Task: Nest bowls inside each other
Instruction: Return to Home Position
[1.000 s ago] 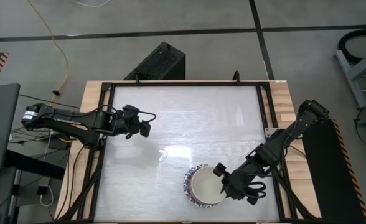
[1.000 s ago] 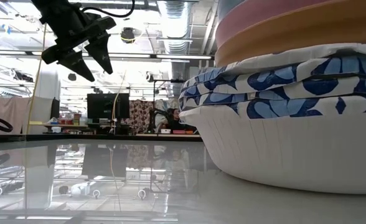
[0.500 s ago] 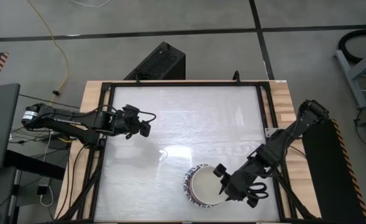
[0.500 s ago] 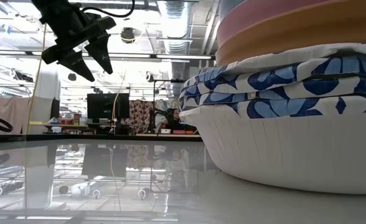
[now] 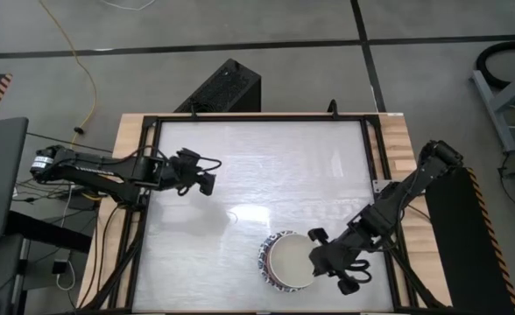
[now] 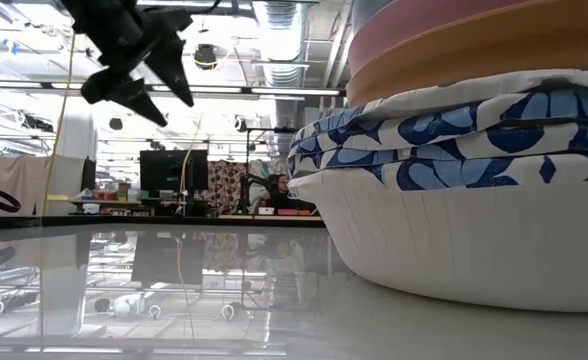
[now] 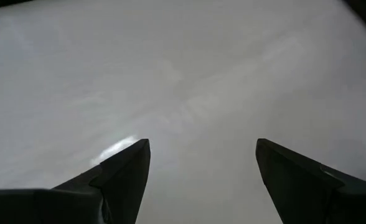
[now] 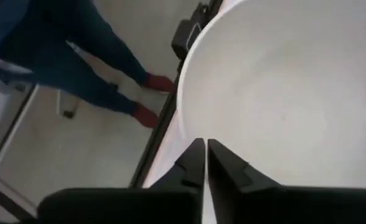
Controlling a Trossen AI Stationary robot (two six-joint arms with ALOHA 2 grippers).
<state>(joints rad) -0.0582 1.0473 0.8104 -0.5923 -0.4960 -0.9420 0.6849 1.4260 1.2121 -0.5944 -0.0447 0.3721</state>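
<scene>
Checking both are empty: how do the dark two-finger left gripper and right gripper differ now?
The left gripper is open; the right gripper is shut. The left gripper hangs over bare glossy white table; the right gripper is at the rim of the round cream-white top bowl. Both hold nothing.

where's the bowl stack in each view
High view: the bowl stack sits low in the picture, right of centre, beside the right hand.
Low view: it fills the right side.
Left wrist view: not in it.
Right wrist view: its white top bowl lies just ahead of the fingers.
Shared landmark: the glossy white table.
</scene>
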